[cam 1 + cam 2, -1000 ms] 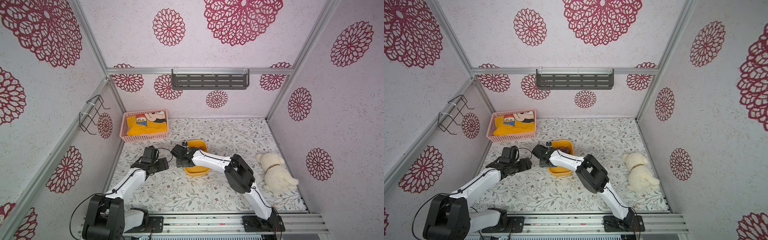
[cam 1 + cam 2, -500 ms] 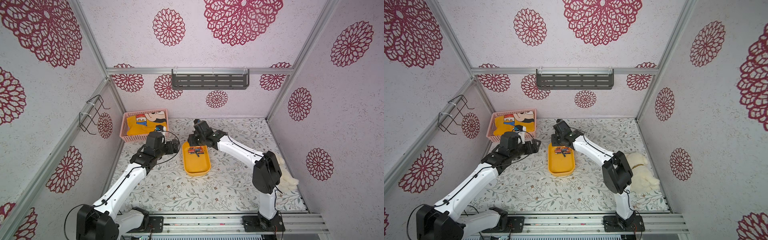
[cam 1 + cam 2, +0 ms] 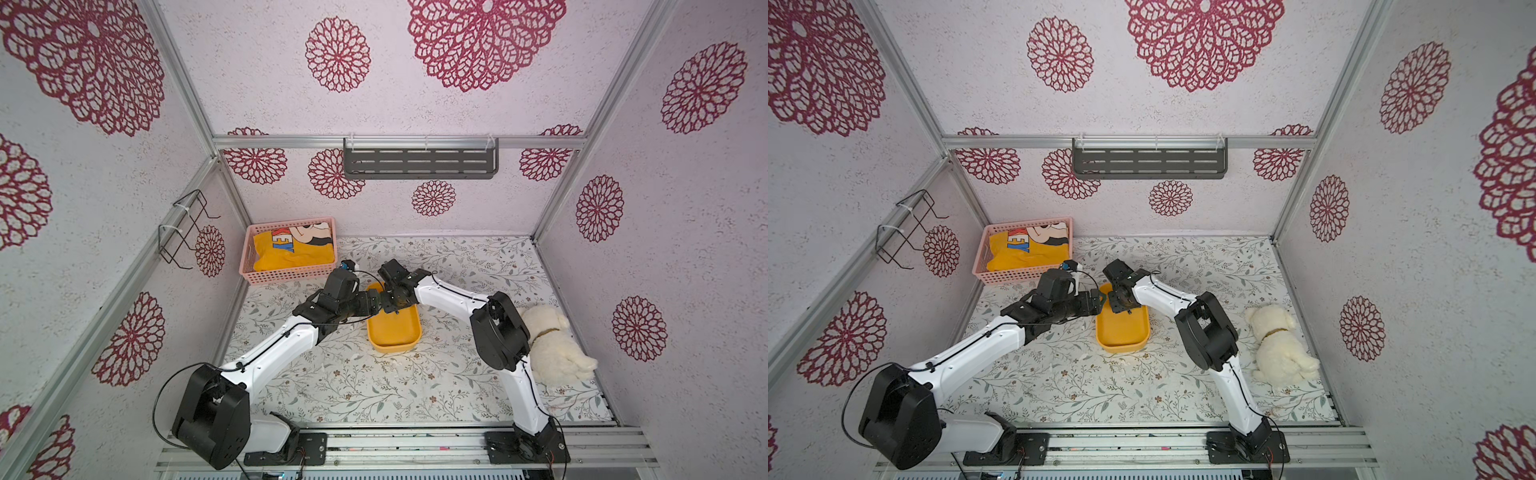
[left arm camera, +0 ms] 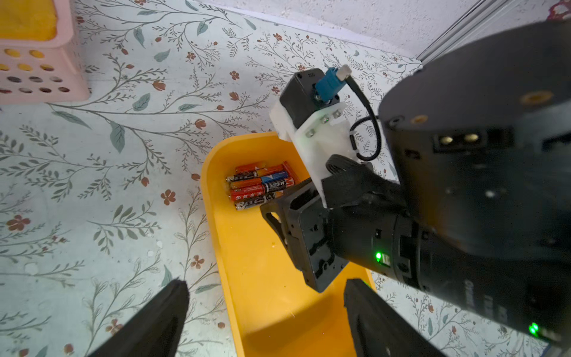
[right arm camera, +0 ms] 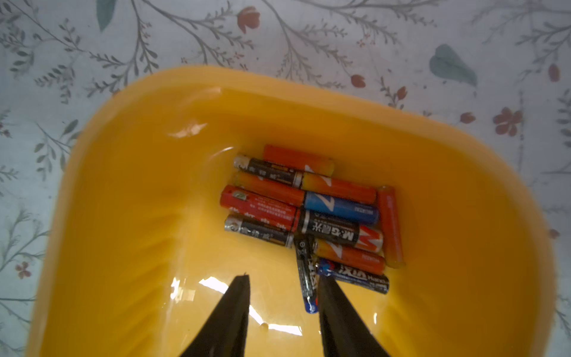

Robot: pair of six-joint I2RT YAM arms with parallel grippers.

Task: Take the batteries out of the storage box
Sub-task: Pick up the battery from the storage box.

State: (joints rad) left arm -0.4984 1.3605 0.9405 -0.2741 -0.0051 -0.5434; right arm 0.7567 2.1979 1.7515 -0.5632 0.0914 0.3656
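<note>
We find about 12 batteries (image 5: 309, 213) heaped at 1 end of the storage box (image 5: 123, 216). We judge them light, rigid, slick, roll-prone: grip 1 across mid-length. The right gripper (image 5: 283, 279) hangs half-open, empty, at the pile's edge; the left gripper (image 4: 265, 284) gapes wide, empty.

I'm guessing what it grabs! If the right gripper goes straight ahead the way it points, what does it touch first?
The right gripper would probably meet the dark battery by one jaw, or the yellow box and its bare floor beside it; depth is unclear.
</note>
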